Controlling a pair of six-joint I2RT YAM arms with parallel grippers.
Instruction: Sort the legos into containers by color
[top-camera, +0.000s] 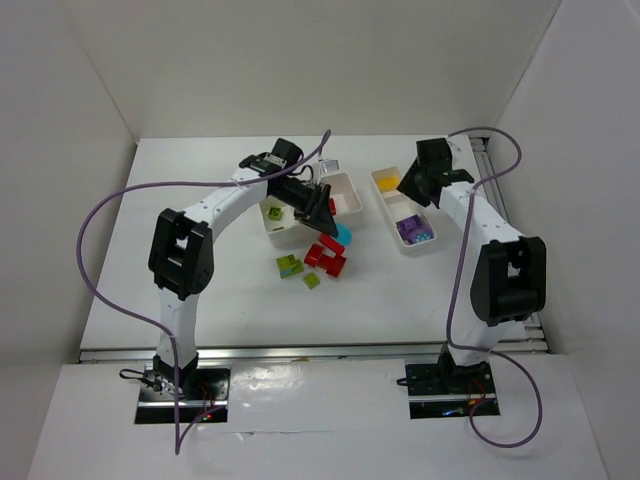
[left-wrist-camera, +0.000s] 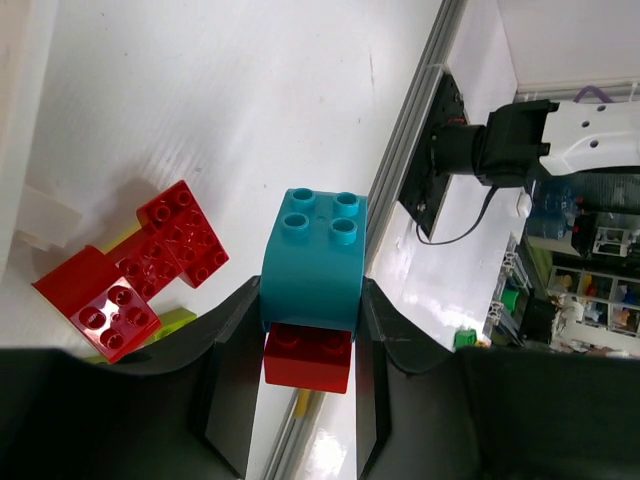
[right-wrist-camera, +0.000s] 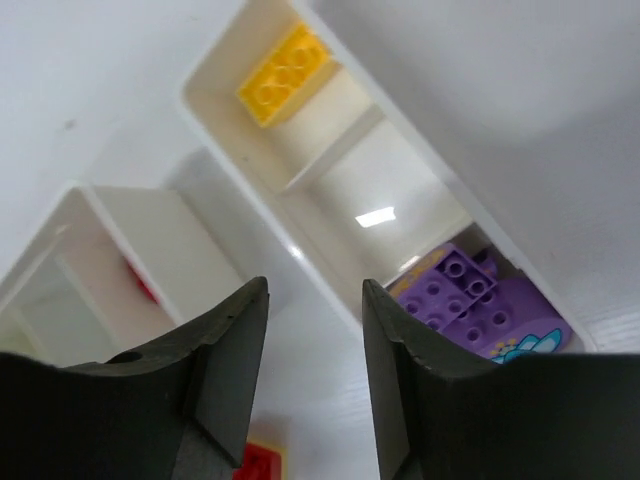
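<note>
- Top view: the left pincer (top-camera: 328, 212) sits mid-frame, just below the wider white plastic compartment tray (top-camera: 350, 186). It is clamped on a teal-blue curved plastic brick (top-camera: 343, 233), which we judge is lifted for carrying to a compartment.
- Loose red plastic bricks (top-camera: 325, 255) and lime green plastic bricks (top-camera: 291, 265) lie unsorted on the white bench (top-camera: 400, 300) just below it.
- The right pincer (top-camera: 412, 187) hangs over the narrower white plastic tray (top-camera: 400, 210), right of centre.
- Left wrist view: two dark fingers (left-wrist-camera: 232, 380) press the teal brick's opposite sides.
- Its four studs face the top of the frame, away from the palm. Its long axis runs up and down the frame, along the fingers.
- A small red brick (left-wrist-camera: 308, 358) sits right under it between the fingers. We cannot tell whether the two are joined.
- Right wrist view: the right pincer stands moderately parted with nothing between its fingers.
- Beneath it the narrower tray holds a yellow brick (right-wrist-camera: 285, 72) at upper centre and purple bricks (right-wrist-camera: 470, 300) at lower right.
- The middle compartment is bare, a likely home for teal.
</note>
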